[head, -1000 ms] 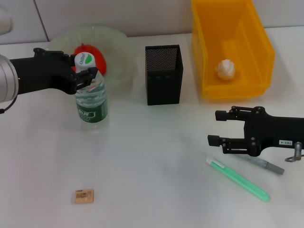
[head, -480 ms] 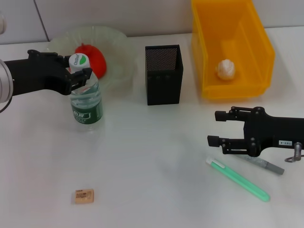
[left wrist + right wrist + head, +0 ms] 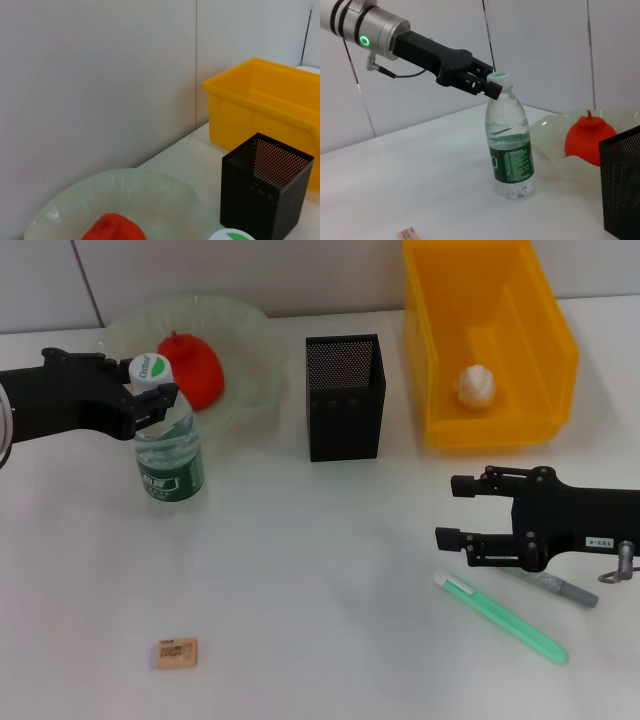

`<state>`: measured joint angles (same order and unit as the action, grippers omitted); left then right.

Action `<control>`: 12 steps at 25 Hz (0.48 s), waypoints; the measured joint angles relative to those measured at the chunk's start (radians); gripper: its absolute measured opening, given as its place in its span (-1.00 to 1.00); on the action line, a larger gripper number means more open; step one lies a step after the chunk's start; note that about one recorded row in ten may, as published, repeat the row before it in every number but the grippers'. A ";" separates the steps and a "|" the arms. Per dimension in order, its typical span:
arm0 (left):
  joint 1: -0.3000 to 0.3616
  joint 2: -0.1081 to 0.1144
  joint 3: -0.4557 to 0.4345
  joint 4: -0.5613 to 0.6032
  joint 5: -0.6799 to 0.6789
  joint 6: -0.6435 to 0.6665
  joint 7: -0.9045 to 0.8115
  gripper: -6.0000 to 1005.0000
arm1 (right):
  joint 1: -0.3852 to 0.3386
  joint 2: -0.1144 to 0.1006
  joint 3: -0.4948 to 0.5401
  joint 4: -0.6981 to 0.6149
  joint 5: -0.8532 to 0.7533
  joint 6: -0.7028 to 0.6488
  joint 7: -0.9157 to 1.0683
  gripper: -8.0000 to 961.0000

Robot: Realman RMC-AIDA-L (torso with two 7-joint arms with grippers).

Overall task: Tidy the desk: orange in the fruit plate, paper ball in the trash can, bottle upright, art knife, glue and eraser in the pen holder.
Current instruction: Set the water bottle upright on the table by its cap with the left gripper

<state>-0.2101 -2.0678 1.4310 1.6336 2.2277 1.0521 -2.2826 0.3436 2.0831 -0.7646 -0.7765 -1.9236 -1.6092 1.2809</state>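
Bottle (image 3: 168, 445) upright on the desk (image 3: 300, 570) beside the fruit plate (image 3: 245, 380); green label, print unreadable. Left gripper (image 3: 150, 400) closed around its neck under the white-and-green cap. Right wrist view shows the bottle standing straight. Right gripper (image 3: 452, 510) spread apart, holding nothing, above the green art knife (image 3: 505, 618). Eraser (image 3: 176, 653) lies near the front edge.

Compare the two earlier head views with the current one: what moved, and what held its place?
The left gripper, shut on the bottle's neck, carried the upright bottle toward the robot's left, so it now stands clear of the orange in the fruit plate. The right gripper, open above the green art knife, did not move. Pen holder, paper ball in the trash can, and eraser stayed put.
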 joint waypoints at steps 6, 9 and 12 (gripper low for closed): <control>0.003 0.000 -0.001 0.000 0.004 -0.010 0.000 -0.11 | 0.000 0.000 -0.002 0.000 0.000 0.000 0.000 0.55; 0.007 0.000 -0.001 -0.001 0.004 -0.021 0.000 -0.11 | 0.000 0.000 -0.002 0.000 0.000 0.000 0.000 0.55; 0.008 0.001 -0.001 -0.012 0.004 -0.025 0.000 -0.11 | 0.000 0.000 -0.002 0.000 0.000 0.000 0.000 0.55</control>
<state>-0.2025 -2.0665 1.4295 1.6218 2.2320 1.0268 -2.2825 0.3436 2.0831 -0.7670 -0.7762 -1.9236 -1.6092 1.2808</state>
